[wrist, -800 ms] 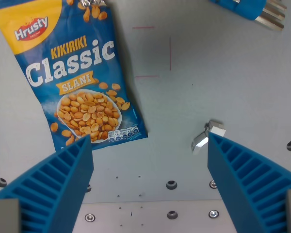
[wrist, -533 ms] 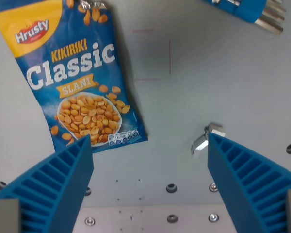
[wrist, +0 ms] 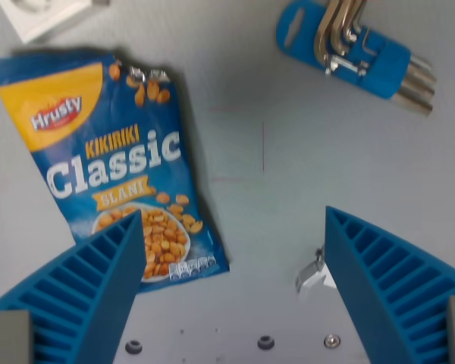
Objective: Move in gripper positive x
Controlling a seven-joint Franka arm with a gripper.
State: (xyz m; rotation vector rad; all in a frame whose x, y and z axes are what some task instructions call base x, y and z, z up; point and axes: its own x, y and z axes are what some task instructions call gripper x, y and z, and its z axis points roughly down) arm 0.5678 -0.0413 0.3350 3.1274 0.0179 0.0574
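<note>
Gripper [wrist: 231, 292] spread wide, nothing held; blue ribbed fingers [wrist: 83, 296] at lower left and lower right of wrist view, part of the bag and a small metal clip on the grey table [wrist: 265, 189] between them. White object [wrist: 42, 14] cut off at top left edge. Blue peanut bag [wrist: 117, 163] lying flat at left, lower corner behind left finger. Small metal clip [wrist: 312, 274] just beside right finger. Hex key set [wrist: 360, 45] in blue holder, top right.

A peanut bag [wrist: 110, 171] is laid ahead of the gripper's [wrist: 231, 292] left finger [wrist: 87, 292], partly covered by it. A hex key set [wrist: 356, 49] is placed far ahead, toward the right finger [wrist: 394, 280].
</note>
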